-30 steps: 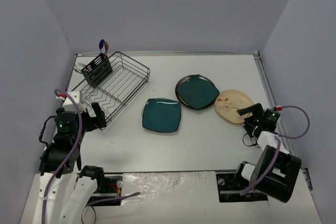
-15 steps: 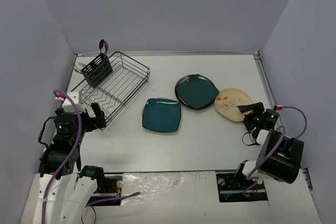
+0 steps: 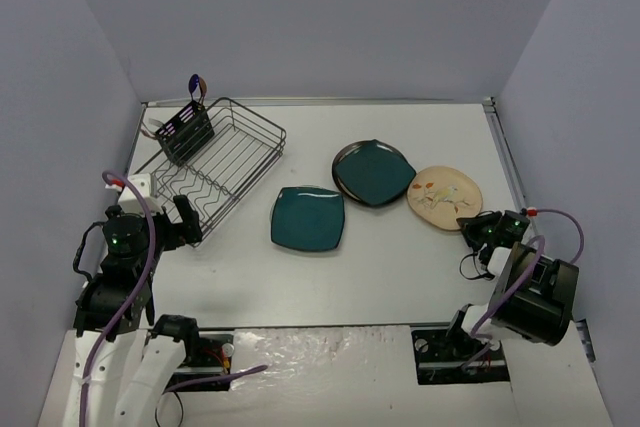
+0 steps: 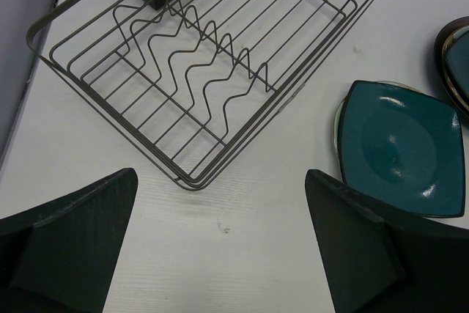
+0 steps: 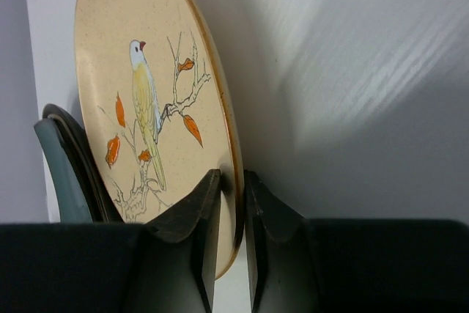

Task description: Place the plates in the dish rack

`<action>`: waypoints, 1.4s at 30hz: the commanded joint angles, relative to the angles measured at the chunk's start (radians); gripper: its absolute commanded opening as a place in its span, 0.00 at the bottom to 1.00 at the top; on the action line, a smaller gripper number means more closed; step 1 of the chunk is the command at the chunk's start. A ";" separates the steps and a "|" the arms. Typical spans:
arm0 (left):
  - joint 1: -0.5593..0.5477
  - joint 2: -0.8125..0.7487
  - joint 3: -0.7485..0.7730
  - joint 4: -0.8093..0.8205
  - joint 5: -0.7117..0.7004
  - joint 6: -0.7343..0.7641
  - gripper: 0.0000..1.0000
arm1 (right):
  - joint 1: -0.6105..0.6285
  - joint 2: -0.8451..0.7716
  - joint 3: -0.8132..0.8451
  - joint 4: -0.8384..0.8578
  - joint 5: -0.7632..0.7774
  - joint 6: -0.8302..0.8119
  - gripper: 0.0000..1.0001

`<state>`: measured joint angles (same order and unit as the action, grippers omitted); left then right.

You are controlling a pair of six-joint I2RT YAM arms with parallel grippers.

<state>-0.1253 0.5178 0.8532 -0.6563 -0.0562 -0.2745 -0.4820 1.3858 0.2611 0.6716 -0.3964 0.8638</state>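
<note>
One beige plate (image 5: 157,108), rim pinched in right gripper (image 5: 229,203); left gripper (image 4: 220,181) spread.

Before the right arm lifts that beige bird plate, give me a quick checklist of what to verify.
1. Right gripper closed on the beige plate: ok, one finger on each face of the rim.
2. Hold deep enough for a lift: cannot tell, the fingers pinch only the plate's outer edge.
3. Round teal plate clear of the beige plate: cannot tell, their rims look very close.
4. Dish rack slots free: ok, no plates in it.
5. Left gripper out of the way: ok, open and short of the rack's near corner.
</note>
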 commanded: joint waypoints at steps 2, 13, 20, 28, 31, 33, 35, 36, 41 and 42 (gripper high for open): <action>-0.005 0.013 0.014 0.056 0.004 0.004 0.97 | 0.013 -0.158 0.037 -0.207 0.097 -0.034 0.00; -0.005 0.014 0.021 0.063 0.021 -0.012 0.97 | 0.011 -0.383 0.233 -0.440 0.070 -0.027 0.00; -0.006 0.035 0.060 0.069 0.103 -0.075 0.97 | 0.020 -0.383 0.263 -0.301 -0.061 -0.009 0.00; -0.006 0.123 0.113 0.162 0.284 -0.207 0.97 | 0.091 -0.346 0.231 0.125 -0.293 0.092 0.00; -0.006 0.182 0.128 0.213 0.367 -0.254 0.97 | 0.160 -0.353 0.265 0.126 -0.307 0.061 0.00; -0.012 0.225 0.138 0.253 0.420 -0.290 0.97 | 0.206 -0.350 0.280 0.138 -0.325 0.060 0.00; -0.021 0.259 0.148 0.298 0.462 -0.328 0.97 | 0.255 -0.341 0.296 0.148 -0.348 0.060 0.00; -0.029 0.273 0.149 0.315 0.476 -0.343 0.97 | 0.280 -0.340 0.301 0.151 -0.353 0.061 0.00; -0.135 0.367 0.145 0.456 0.472 -0.414 0.97 | 0.457 -0.349 0.306 0.199 -0.319 0.101 0.00; -0.157 0.390 0.145 0.482 0.461 -0.420 0.97 | 0.489 -0.345 0.304 0.226 -0.318 0.116 0.00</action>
<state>-0.2097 0.8542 0.9417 -0.3870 0.3754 -0.6142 -0.0948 1.0637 0.4833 0.5995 -0.6546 0.8932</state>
